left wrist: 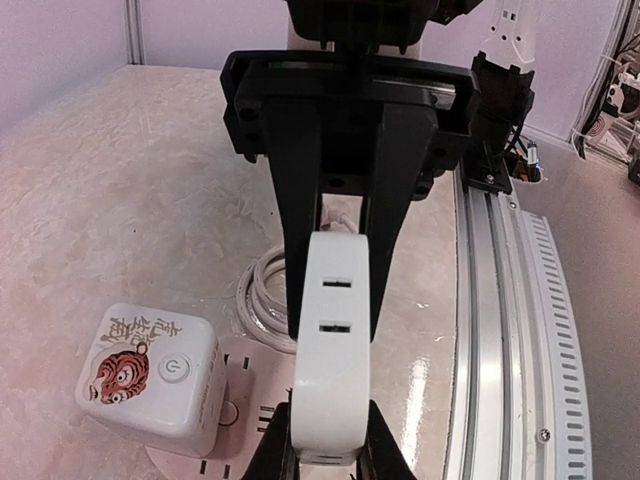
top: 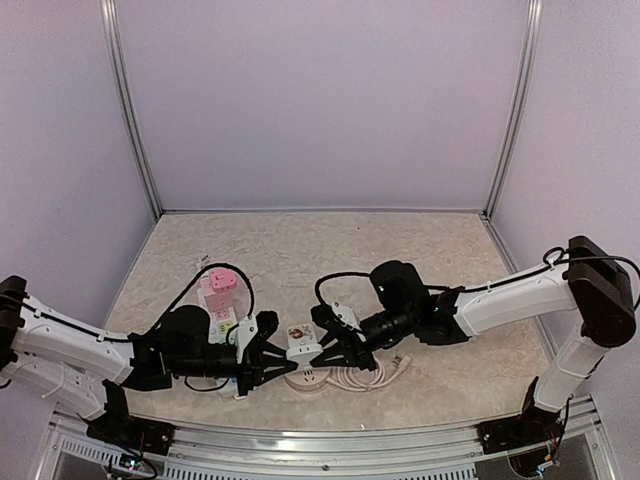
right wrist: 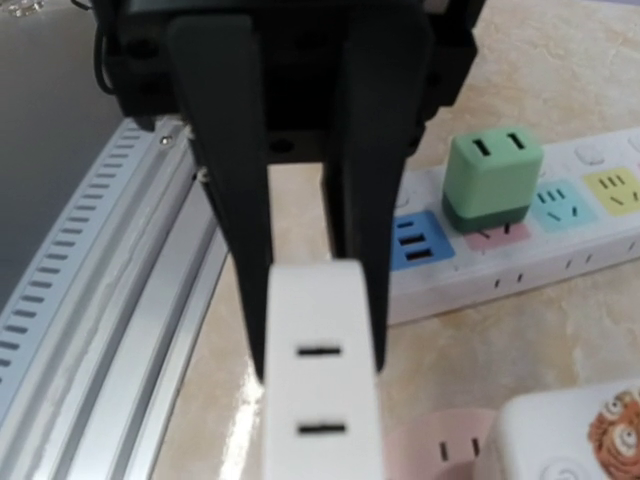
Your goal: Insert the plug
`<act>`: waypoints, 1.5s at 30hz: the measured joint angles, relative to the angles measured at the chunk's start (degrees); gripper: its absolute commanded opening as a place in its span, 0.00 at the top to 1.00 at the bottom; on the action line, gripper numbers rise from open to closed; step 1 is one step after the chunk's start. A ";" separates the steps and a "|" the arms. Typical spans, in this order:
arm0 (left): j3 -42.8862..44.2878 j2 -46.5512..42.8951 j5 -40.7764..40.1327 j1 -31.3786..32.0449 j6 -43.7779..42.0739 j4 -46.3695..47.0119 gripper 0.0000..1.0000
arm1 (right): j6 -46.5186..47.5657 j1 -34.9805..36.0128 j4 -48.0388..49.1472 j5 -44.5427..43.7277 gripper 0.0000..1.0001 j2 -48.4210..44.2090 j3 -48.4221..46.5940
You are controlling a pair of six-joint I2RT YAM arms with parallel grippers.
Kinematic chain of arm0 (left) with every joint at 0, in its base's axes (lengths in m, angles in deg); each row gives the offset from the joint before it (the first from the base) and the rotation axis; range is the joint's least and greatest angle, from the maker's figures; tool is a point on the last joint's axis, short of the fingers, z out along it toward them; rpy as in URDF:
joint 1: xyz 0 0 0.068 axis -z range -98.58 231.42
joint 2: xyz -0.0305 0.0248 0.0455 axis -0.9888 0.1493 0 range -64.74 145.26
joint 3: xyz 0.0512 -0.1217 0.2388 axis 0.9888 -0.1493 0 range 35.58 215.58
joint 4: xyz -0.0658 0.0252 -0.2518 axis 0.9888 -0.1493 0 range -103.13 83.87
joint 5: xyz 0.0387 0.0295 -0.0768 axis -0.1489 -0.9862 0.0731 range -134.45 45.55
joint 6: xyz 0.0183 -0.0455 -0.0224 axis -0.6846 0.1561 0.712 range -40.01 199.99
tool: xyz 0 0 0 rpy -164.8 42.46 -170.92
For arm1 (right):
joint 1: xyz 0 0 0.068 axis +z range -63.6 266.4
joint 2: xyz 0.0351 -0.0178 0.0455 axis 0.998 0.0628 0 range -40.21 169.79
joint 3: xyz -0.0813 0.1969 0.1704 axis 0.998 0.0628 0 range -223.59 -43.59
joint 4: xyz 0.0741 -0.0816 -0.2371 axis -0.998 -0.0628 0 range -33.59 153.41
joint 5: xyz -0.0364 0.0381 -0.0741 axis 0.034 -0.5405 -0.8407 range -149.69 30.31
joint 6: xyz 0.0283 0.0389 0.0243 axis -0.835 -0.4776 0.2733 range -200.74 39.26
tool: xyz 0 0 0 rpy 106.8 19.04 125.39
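Note:
A slim white plug (left wrist: pixel 332 340) with two slots on its face is held off the table between both arms. In the left wrist view my left gripper (left wrist: pixel 330 445) is shut on its near end, and the right arm's black fingers (left wrist: pixel 300 200) clamp its far end. The right wrist view shows my right gripper (right wrist: pixel 315 350) shut on the same plug (right wrist: pixel 320 400). Just beside it, a white cube with a tiger sticker (left wrist: pixel 150 375) sits on a round pink socket base (left wrist: pixel 232 385). From above, the left gripper (top: pixel 283 358) and right gripper (top: pixel 325 352) meet by the cube (top: pixel 298 340).
A white power strip (right wrist: pixel 530 255) with coloured sockets carries a green adapter (right wrist: pixel 490 180); from above the strip (top: pixel 215 305) also bears a pink plug (top: pixel 222 276). A coiled white cable (top: pixel 350 378) lies near the socket base. The metal rail (left wrist: pixel 500 330) runs along the near edge.

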 measured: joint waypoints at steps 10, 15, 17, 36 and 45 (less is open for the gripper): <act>-0.48 2.08 -1.99 -1.14 -1.73 0.33 1.00 | 2.36 -0.39 0.52 -1.01 1.00 3.50 -1.46; -0.48 4.33 -0.44 -2.36 -2.67 1.95 1.00 | 3.72 -0.52 -0.44 -2.29 0.72 4.04 -1.75; -0.44 4.72 0.00 -2.40 -2.12 3.19 1.00 | 4.61 -0.46 -1.29 -3.52 0.68 3.80 -1.75; -0.70 6.60 2.32 -2.91 2.01 8.35 1.00 | 4.81 -0.48 -3.72 -7.76 0.87 -0.57 1.09; -1.44 5.99 1.46 -2.47 1.53 8.35 1.00 | 3.56 -0.70 -3.13 -6.27 0.81 0.28 1.11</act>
